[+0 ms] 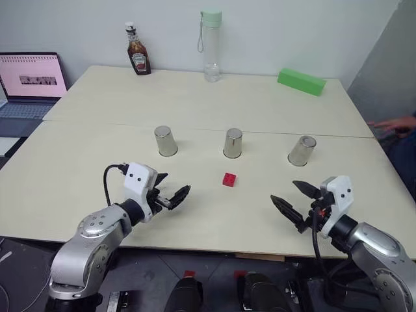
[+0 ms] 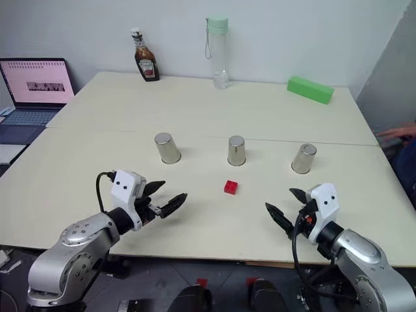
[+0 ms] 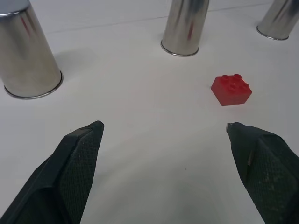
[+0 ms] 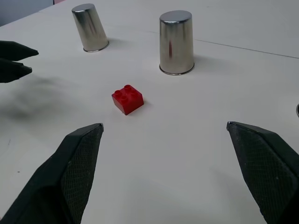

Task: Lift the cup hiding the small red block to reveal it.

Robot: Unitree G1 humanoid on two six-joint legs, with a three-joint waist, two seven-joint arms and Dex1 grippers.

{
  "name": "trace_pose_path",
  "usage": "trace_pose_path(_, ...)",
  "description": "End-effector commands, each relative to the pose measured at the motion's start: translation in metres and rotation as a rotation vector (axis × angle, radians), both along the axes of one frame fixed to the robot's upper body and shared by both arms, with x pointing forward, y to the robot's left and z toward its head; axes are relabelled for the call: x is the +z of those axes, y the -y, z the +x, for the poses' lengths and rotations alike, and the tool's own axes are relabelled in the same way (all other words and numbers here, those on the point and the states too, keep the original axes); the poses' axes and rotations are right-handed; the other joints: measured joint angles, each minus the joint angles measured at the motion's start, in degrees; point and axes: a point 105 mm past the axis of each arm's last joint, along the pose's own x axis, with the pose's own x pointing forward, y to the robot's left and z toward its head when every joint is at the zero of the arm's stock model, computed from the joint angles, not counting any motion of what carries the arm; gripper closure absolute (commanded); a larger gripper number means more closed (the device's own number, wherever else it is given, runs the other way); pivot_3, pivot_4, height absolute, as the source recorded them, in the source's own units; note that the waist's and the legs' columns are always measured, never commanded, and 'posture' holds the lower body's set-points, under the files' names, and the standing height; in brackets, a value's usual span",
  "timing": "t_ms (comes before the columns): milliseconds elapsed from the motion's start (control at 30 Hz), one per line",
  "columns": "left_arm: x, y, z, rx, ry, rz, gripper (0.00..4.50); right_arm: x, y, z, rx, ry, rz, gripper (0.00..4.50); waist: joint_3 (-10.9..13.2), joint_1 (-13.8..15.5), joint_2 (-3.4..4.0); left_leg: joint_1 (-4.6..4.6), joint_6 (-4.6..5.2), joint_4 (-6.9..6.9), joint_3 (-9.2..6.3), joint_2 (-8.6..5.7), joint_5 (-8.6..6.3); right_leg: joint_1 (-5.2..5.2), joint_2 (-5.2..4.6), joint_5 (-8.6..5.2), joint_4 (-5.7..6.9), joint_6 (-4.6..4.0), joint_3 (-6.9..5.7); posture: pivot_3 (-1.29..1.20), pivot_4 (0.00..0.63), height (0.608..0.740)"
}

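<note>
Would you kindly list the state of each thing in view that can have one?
Three silvery metal cups: upside down, in a row.
Small red block: uncovered.
Laptop: open, screen lit.
Ketchup bottle: upright, capped.
Clear water bottle: upright, lidded.
Left gripper: open, empty.
Right gripper: open, empty.

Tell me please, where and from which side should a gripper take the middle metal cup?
Grip the middle cup across its side wall, about halfway up, coming level from the robot's side. It stands upside down, rim on the table, so there is no open lip to hook.
</note>
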Motion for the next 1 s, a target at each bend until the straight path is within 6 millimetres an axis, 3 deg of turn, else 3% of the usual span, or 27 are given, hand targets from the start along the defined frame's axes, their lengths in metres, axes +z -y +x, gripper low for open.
trace_pose_path(33, 0.0109, -0.0037, 0.0042, 0.003, 0.062, 0.023, 0.02, 0.0107, -0.0015, 0.0020, 0.011, 0.041, -0.014, 0.00, 0.0, 0.0, 0.00, 0.00, 0.00, 0.00, 0.00, 0.00, 0.00, 0.01, 0.00, 0.00, 0.00, 0.00, 0.00, 0.00, 0.150, 0.740)
trace_pose_path(667, 0.0117, 0.0018, 0.0094, -0.004, 0.093, 0.016, 0.02, 0.0071, 0.0065, 0.0056, -0.022, 0.065, -0.009, 0.00, 0.0, 0.1, 0.00, -0.01, 0.00, -0.03, -0.02, 0.01, 0.00, -0.01, -0.01, 0.03, 0.00, 0.05, -0.02, 0.00, 0.150, 0.740)
trace_pose_path(1000, 0.0109, -0.0052, 0.0110, 0.030, 0.100, 0.026, 0.02, 0.0093, 0.0058, 0.0074, -0.030, 0.071, -0.009, 0.00, 0.0, 0.1, 0.00, -0.01, 0.00, -0.03, -0.02, 0.01, 0.00, -0.02, -0.01, 0.04, 0.01, 0.06, -0.02, 0.00, 0.150, 0.740)
